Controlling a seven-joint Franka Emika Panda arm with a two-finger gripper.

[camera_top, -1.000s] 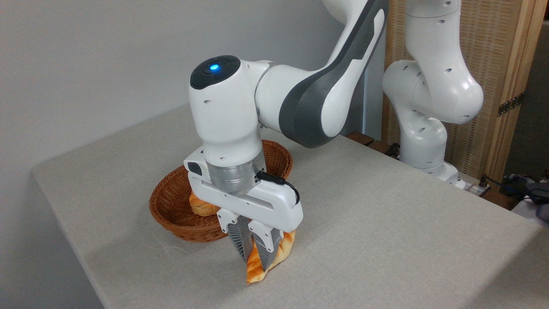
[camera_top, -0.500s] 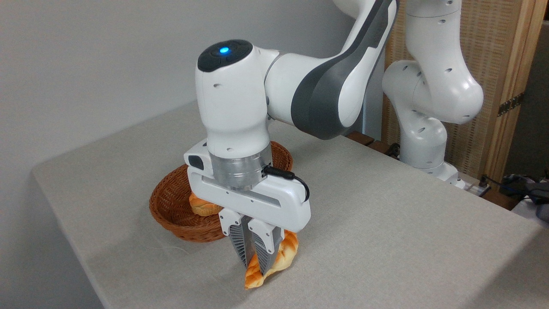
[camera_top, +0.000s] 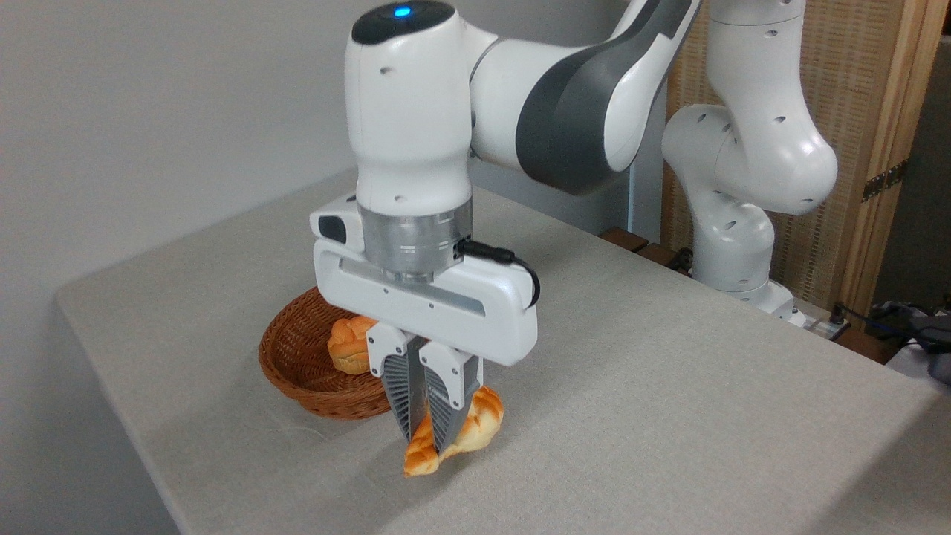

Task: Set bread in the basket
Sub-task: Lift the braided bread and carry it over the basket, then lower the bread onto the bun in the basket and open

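Glossy white plastic arm (camera_top: 416,111), woven wicker basket (camera_top: 297,364), matt cloth-covered table (camera_top: 669,386), glazed-looking bread (camera_top: 475,423).

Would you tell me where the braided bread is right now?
The bread is clamped in the gripper at lower centre, just in front of the basket, outside it.

We read this as a lab or test room: a robot arm (camera_top: 594,82) bolted at a cloth-draped counter (camera_top: 669,386), bare grey wall (camera_top: 148,111) behind the jaws, a wicker screen (camera_top: 862,89) and loose cables (camera_top: 891,323) to their right.
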